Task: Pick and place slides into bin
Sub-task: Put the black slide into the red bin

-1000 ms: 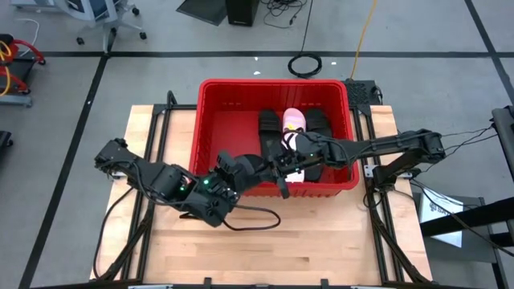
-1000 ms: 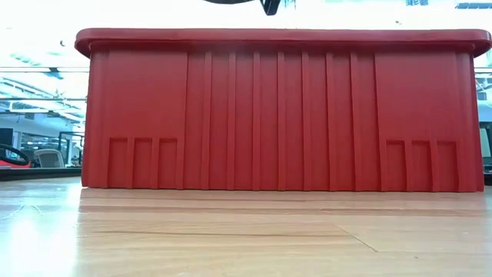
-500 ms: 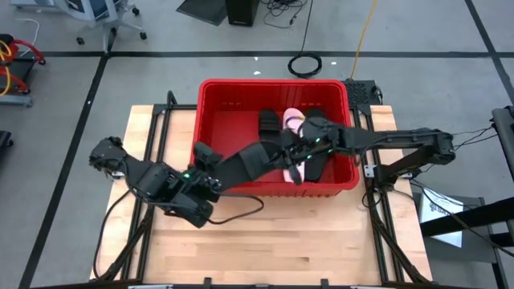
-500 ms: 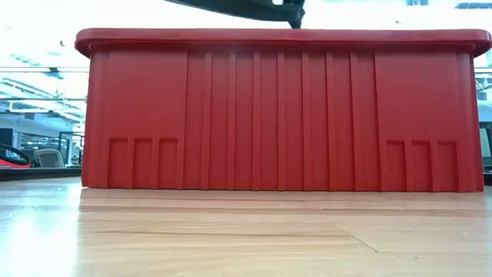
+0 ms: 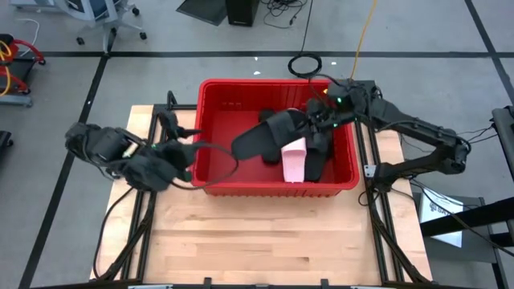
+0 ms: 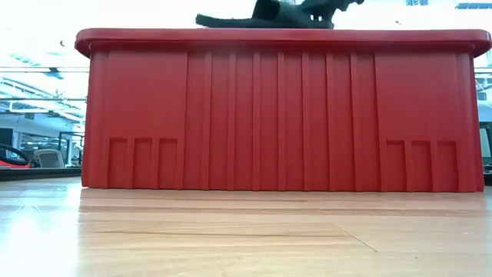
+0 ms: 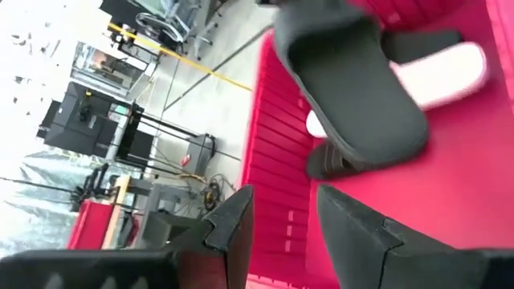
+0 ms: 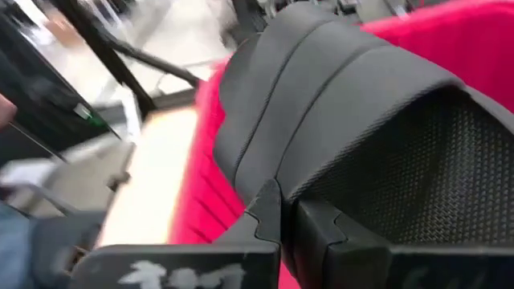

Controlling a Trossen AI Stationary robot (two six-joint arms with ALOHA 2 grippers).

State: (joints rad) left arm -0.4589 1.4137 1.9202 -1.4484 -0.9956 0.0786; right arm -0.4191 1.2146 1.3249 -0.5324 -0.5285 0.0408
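The red bin [image 5: 273, 190] stands on the wooden table, its near wall filling the low view [image 6: 277, 115]. My right gripper [image 5: 319, 120] is over the bin, shut on a black slide [image 5: 269, 136] that also shows above the rim [image 6: 257, 18]. A pink slide [image 5: 295, 160] leans inside the bin near its front wall, beside black slides [image 5: 319, 156] on the floor. My left gripper [image 5: 191, 152] stands open at the bin's left wall, facing the held slide [image 7: 353, 88] and touching nothing. My right gripper pinches the black slide between its two fingers at the strap's edge [image 8: 299, 186], beside the textured footbed [image 8: 450, 160]. The fingers reach in from the table's far right. The slide is lifted clear above the bin, roughly level, its free end [image 5: 243, 146] pointing toward the table's left.
Bare wooden table [image 5: 265, 241] lies in front of the bin. Metal frame rails [image 5: 161, 120] run along both table sides. Cables and a chair base are on the floor beyond the far edge.
My left gripper has drawn back out of the bin toward the table's left edge. My right gripper has gone toward the far right corner of the bin with the black slide, which now shows above the rim. The pink slide stays in the bin.
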